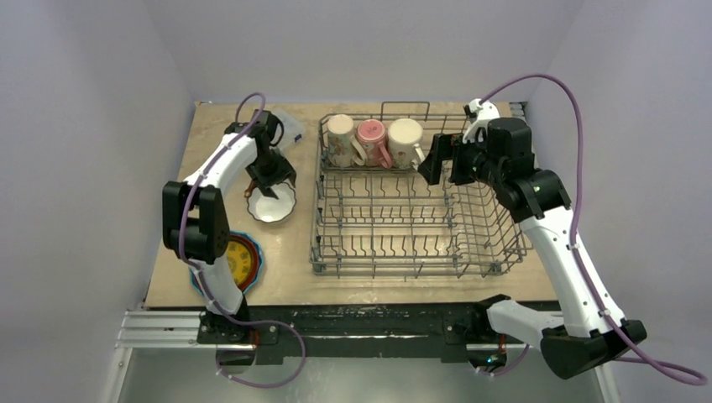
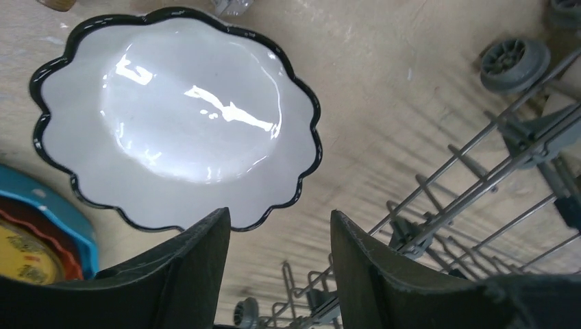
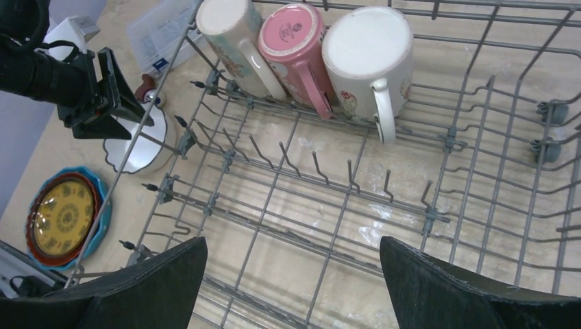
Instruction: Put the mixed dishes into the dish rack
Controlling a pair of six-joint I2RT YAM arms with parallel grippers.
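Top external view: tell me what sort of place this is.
Probably a robot test cell, not a kitchen: plain lavender walls box in a light wooden tabletop, two white-and-black robot arms are bolted at its near edge, and the large grey wire dish rack sits on it.

Oddments on the pale wooden table (image 1: pixel 290 256)
A small red-brown tool (image 1: pixel 249 191) lies just left of the left gripper's (image 1: pixel 271 188) jaws; a clear plastic compartment box (image 1: pixel 290 128) sits beyond them, near the table's far edge.

Left arm (image 1: pixel 222 164), right arm (image 1: pixel 567 252): white shells, black joints, purple cables (image 1: pixel 546 77). Claw fingers (image 2: pixel 384 274) matte black, wedge-shaped.
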